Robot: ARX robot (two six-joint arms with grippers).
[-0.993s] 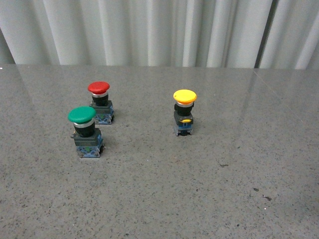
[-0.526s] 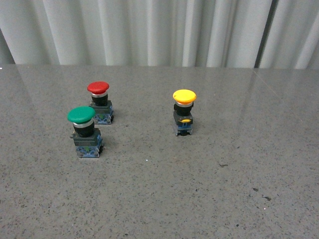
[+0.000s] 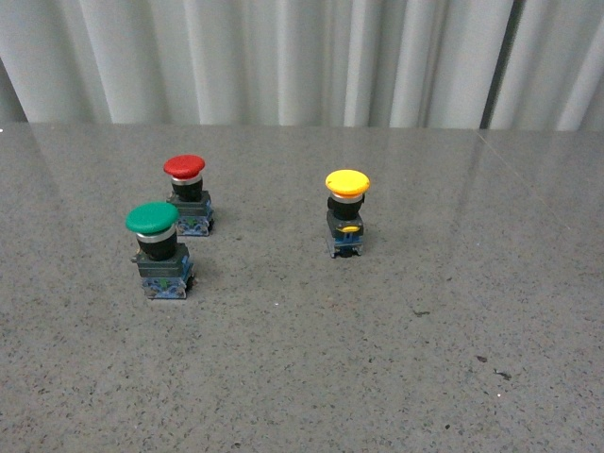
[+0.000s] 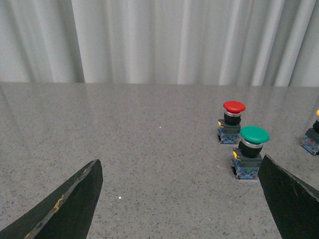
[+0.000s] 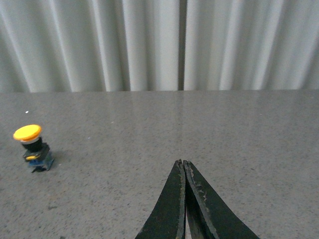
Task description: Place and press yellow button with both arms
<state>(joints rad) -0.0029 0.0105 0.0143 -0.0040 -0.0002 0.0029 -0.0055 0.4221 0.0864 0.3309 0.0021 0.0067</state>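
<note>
The yellow button [image 3: 346,213] stands upright on the grey table, right of centre in the front view. It also shows in the right wrist view [image 5: 33,147], and its edge shows in the left wrist view [image 4: 313,139]. My left gripper [image 4: 179,164] is open and empty, well above the table, with the green button beside one finger. My right gripper [image 5: 182,162] is shut with nothing in it, well apart from the yellow button. Neither arm shows in the front view.
A green-capped button [image 3: 159,250] and a red-capped button [image 3: 188,193] stand upright at the left of the table; both show in the left wrist view, green [image 4: 250,157] and red [image 4: 231,122]. A pale curtain [image 3: 302,57] hangs behind the table's far edge.
The front view has shifted very slightly; the three buttons keep their places on the table.
</note>
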